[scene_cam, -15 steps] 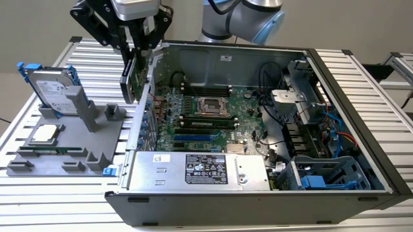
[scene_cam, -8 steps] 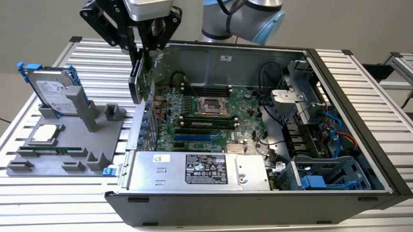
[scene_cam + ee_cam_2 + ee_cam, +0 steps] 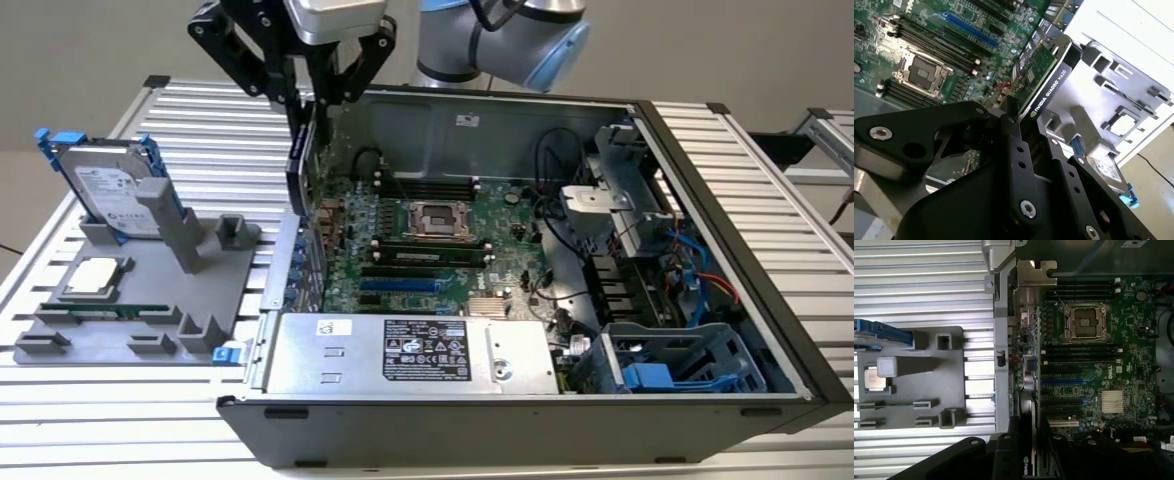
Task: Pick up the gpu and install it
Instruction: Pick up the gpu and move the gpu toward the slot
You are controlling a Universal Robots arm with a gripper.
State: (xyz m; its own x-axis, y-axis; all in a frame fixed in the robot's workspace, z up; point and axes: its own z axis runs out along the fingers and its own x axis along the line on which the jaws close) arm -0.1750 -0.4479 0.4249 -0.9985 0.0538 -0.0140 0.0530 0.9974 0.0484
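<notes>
The gpu, a green card with a black cooler, hangs edge-down from my gripper, which is shut on its upper end. In the exterior view the gpu is a thin dark vertical slab below the gripper, over the open case's wall on the exterior view's left. The first wrist view shows the gpu edge-on above the motherboard's edge, with the gripper behind it. A blue slot lies on the board, apart from the card.
The open computer case lies on a slatted table. A power supply fills its front and drive bays its right. A grey fixture at the exterior view's left holds a hard drive, a processor and a memory stick.
</notes>
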